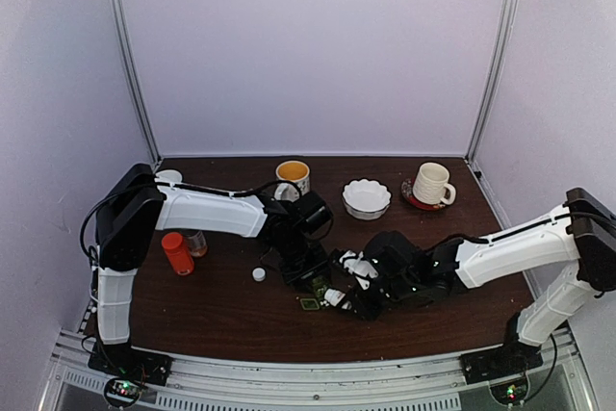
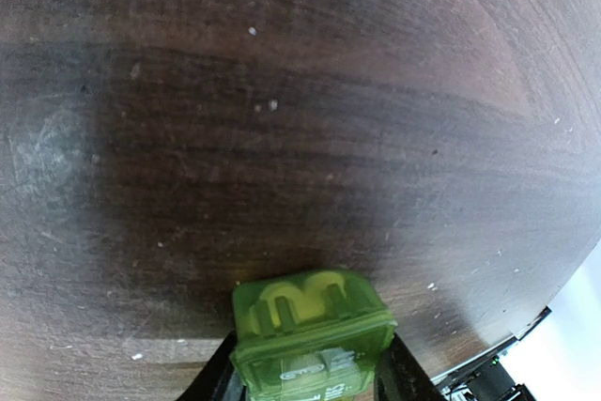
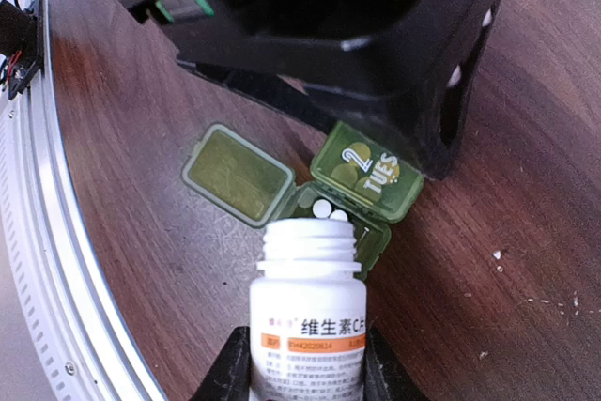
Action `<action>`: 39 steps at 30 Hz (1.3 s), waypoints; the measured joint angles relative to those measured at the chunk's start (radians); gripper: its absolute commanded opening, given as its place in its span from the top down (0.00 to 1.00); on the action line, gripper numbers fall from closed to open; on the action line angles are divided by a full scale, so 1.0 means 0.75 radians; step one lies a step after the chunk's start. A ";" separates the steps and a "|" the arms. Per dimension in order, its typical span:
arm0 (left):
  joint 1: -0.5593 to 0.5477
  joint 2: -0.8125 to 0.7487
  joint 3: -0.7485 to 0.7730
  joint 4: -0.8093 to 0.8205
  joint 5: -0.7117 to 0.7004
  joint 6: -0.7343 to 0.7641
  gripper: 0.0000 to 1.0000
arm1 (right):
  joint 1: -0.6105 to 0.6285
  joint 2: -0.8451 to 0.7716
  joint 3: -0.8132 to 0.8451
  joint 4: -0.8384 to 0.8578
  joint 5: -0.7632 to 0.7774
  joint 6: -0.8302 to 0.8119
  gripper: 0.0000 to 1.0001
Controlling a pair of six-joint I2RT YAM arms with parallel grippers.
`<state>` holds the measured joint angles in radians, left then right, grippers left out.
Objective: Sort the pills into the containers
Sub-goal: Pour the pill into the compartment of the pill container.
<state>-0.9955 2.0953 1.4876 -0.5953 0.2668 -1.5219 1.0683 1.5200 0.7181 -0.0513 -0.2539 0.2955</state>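
**Both arms are meeting over the pill box at the front of the table**

The left gripper (image 2: 310,377) is clamping one end of the green pill box (image 3: 368,172), its dark fingers (image 2: 214,375) pressing on either side of the translucent plastic. The box is lying flat on the dark wooden table (image 2: 282,138), near the front edge and about midway between the two arm bases. One compartment is standing open, its lid (image 3: 238,175) folded out flat onto the wood, and a couple of white pills (image 3: 323,207) are sitting inside it. The neighbouring compartment, marked "2 TUES", is closed.

The right gripper (image 3: 308,368) is squeezing a white bottle (image 3: 308,312) with an orange band on its label. The bottle has no cap on, and its open neck is pointing at the open compartment, just beside it.

Further left, an orange bottle (image 1: 177,253) is standing upright, and a small white cap (image 1: 258,274) is lying between it and the grippers. Along the back, a yellow mug (image 1: 294,176), a white bowl (image 1: 367,197) and a white mug (image 1: 431,183) are sitting well apart from the work.
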 measured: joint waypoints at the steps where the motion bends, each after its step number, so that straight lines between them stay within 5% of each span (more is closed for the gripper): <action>1: 0.000 0.000 0.000 0.000 0.000 0.000 0.65 | 0.000 0.008 0.000 -0.001 0.000 -0.001 0.96; 26: 0.000 0.001 0.000 0.000 0.002 0.000 0.64 | 0.002 0.015 -0.101 0.184 0.023 -0.031 0.96; 39: 0.000 0.001 0.000 0.000 0.004 0.000 0.64 | 0.001 -0.020 0.026 -0.004 0.028 -0.045 0.96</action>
<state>-0.9955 2.0956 1.4876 -0.5953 0.2699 -1.5219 1.0691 1.5047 0.7376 -0.0544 -0.2325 0.2615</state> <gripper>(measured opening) 0.406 0.300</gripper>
